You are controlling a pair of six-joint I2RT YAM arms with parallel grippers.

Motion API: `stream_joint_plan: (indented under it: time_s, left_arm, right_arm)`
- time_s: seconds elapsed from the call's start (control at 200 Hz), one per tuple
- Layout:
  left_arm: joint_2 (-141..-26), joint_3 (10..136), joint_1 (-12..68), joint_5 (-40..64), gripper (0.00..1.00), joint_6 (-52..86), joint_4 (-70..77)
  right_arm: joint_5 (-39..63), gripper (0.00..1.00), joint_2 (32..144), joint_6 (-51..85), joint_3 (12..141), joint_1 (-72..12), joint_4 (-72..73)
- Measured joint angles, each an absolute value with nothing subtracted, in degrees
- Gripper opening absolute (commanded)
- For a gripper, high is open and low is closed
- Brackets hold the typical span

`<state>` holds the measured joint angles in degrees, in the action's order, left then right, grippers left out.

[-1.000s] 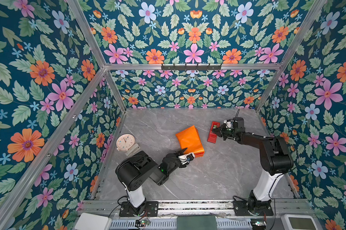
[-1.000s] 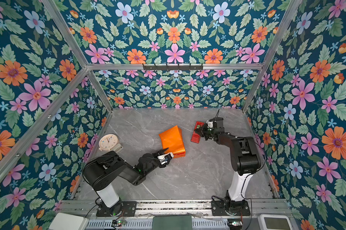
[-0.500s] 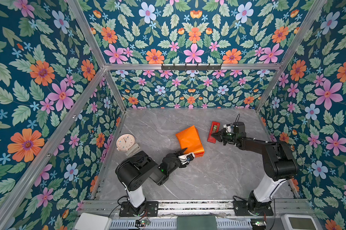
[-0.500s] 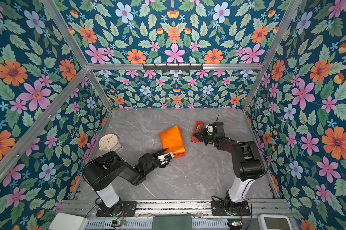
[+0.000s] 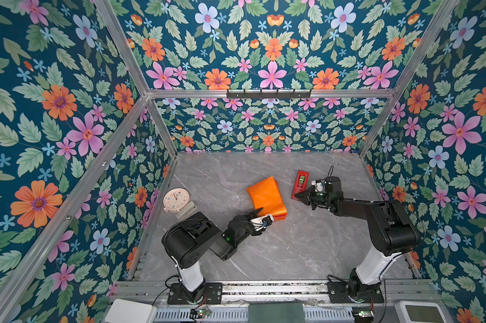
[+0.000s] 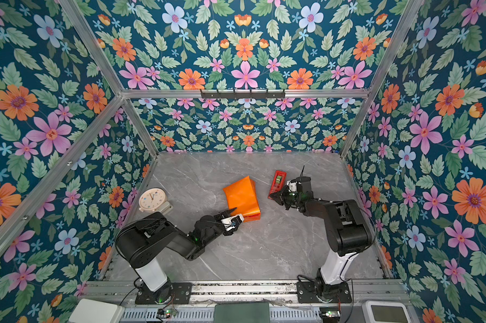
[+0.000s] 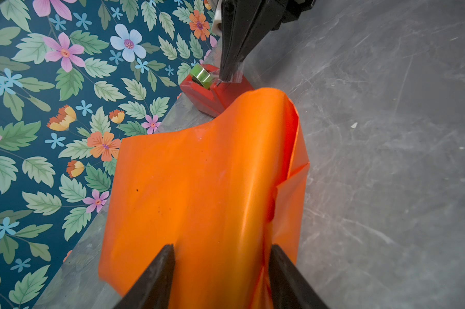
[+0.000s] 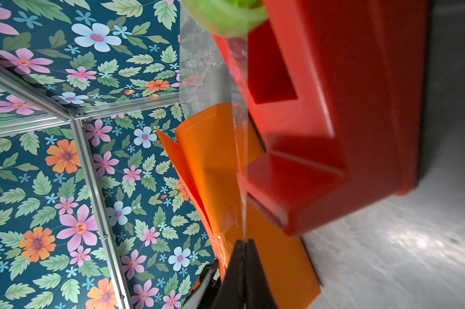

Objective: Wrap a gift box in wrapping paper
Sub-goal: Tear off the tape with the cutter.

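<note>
One sheet of glossy orange wrapping paper (image 5: 267,197) lies folded, creased.

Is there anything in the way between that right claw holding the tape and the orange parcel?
Nothing visible blocks it. The right gripper, shut on clear tape, sits beside the red dispenser; only bare table separates it from the wrapping paper.
</note>
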<state>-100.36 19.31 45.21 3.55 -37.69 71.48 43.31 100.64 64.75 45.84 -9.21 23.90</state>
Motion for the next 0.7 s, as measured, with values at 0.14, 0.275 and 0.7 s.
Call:
stream_joint_plan:
  time_s: [0.14, 0.275, 0.7]
  left_arm:
    - [-100.4, 19.3, 45.2, 3.6, 0.58, -37.7, 71.5]
    - [-100.4, 19.3, 45.2, 3.6, 0.58, -37.7, 71.5]
    - [-100.4, 19.3, 45.2, 3.6, 0.58, -37.7, 71.5]
  right_arm:
    - [42.2, 0.0, 100.8, 64.7, 44.7, -9.2, 24.8]
    - [41.5, 0.0, 101.7, 64.2, 44.3, -9.2, 25.6]
    - [39.4, 0.0, 106.7, 59.5, 44.3, -8.9, 30.1]
